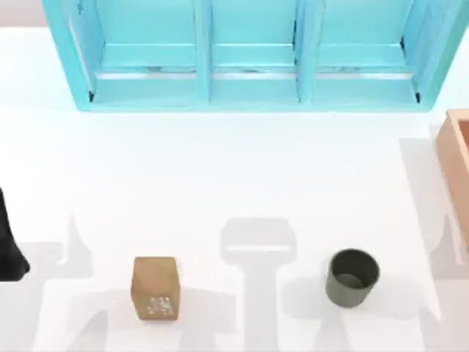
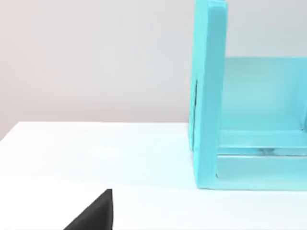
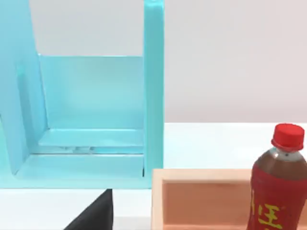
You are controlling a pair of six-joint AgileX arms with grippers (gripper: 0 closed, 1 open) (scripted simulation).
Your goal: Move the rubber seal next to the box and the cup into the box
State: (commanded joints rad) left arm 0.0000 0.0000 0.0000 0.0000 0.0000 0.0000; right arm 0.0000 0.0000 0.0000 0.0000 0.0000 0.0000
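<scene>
Top view: I'm seeing the rubber seal (image 1: 155,287) sitting near-left on the desk (image 1: 234,176), the cup (image 1: 352,276) near-right, the box (image 1: 456,158) at the right edge. Both hands' openings I cannot tell.

A big white table (image 1: 234,183) takes up most of the top view. Soft grey shadows lie on it along the bottom of the frame. At the top of the frame stands a bright blue-green shelf (image 1: 253,55) with three open parts side by side. In both wrist views, a plain pale grey wall (image 2: 96,57) rises behind the table, and the light is bright and even.
</scene>
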